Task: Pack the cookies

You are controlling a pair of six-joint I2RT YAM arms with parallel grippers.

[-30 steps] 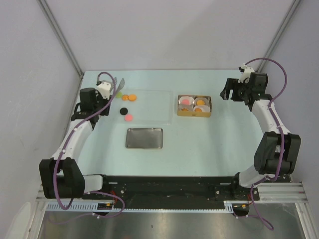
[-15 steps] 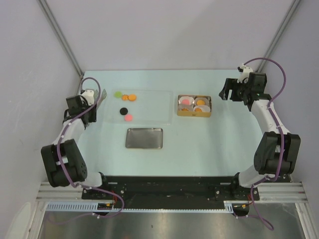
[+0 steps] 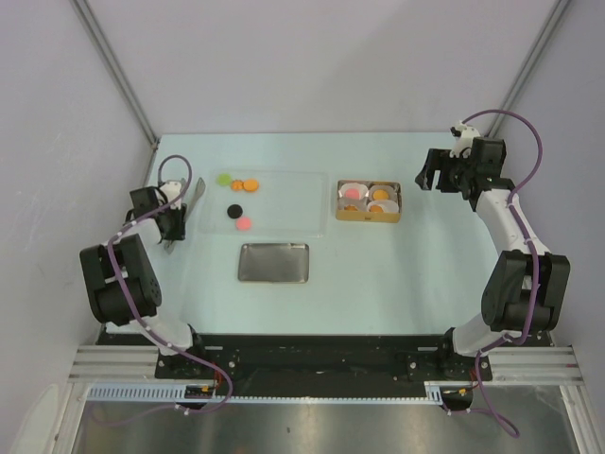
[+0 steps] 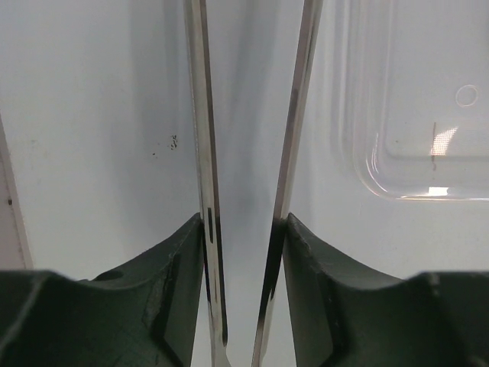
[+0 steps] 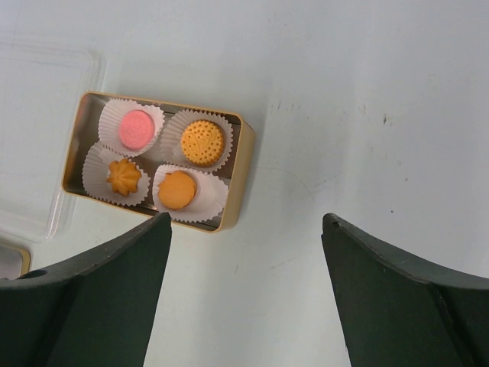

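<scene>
PACKING NEARLY DONE: A gold-rimmed metal tin [image 5: 241, 164] on the pale worktop [image 5: 367, 92] holds four pleated white paper cups [image 5: 170, 122], each one filled. Inside are a smooth pink disc [image 5: 137, 129], a dotted orange round [image 5: 202, 142], an orange flower shape [image 5: 123, 177] and a plain orange round [image 5: 177, 189]. Five more cookies [image 3: 245, 185] lie loose on a clear plastic tray [image 3: 293, 199] to the left of the tin: one green, two orange, one black and one pink, all small, flat and matte. No empty cup shows, so the step left is probably closing the tin. A shallow silver rectangle that looks like its lid [image 3: 273, 262] sits apart, nearer the arms. The left fingers [image 4: 176, 290], dark and set narrow, clamp the two thin polished blades of metal tongs [image 4: 200, 115] at the far left of the worktop, just beside the tray's rounded corner. The right fingers [image 5: 99, 290] stand wide and empty above the worktop, just right of the tin.
</scene>
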